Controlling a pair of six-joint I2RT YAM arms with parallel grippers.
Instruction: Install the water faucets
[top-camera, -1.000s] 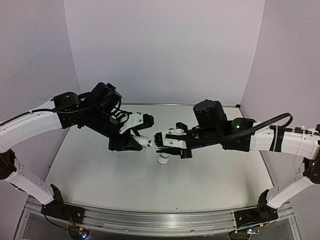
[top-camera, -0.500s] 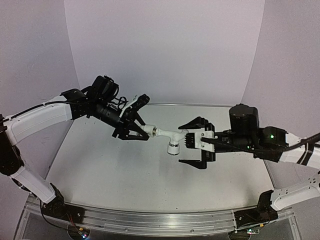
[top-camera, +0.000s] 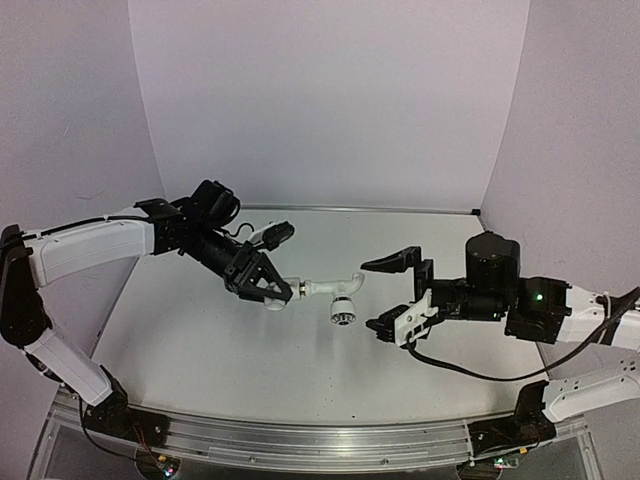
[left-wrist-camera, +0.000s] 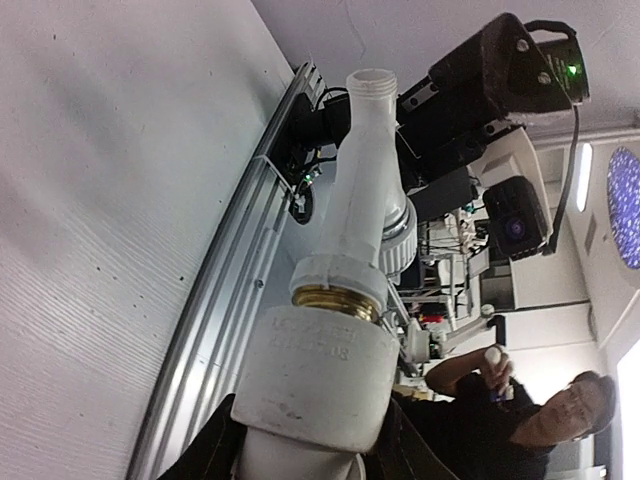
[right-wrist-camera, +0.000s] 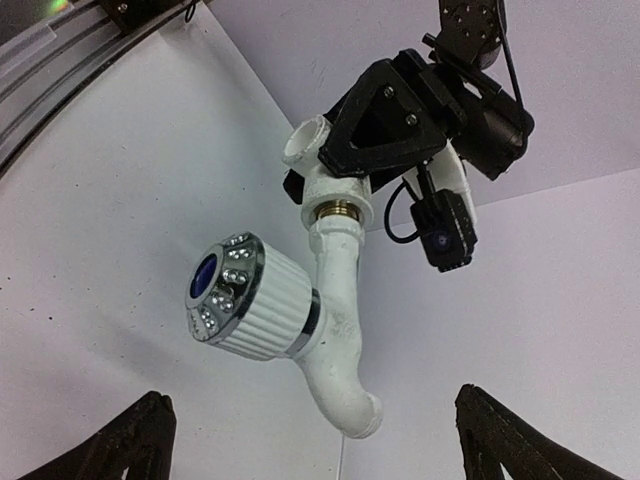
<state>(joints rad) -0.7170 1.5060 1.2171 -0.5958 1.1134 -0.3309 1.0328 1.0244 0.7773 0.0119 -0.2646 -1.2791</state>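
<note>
The white water faucet (top-camera: 328, 288), with its round blue-centred knob (top-camera: 343, 312), is joined by a brass thread to a white elbow pipe fitting (top-camera: 284, 292). My left gripper (top-camera: 268, 289) is shut on the elbow and holds the whole piece in the air above the table. The left wrist view has the elbow (left-wrist-camera: 315, 375) between the black fingers and the faucet (left-wrist-camera: 365, 190) pointing away. My right gripper (top-camera: 368, 295) stands wide open just right of the spout, apart from it. In the right wrist view the faucet (right-wrist-camera: 338, 320) hangs between the fingertips (right-wrist-camera: 150, 420), touching neither.
The white table (top-camera: 250, 360) is ringed by lilac walls. An aluminium rail (top-camera: 300, 440) runs along its near edge, with both arm bases on it. The right arm's cable (top-camera: 470, 372) loops low over the table at the right.
My right gripper has opened, let go of the faucet and drawn back to the right. The left arm has held the joined faucet and elbow in about the same place.
</note>
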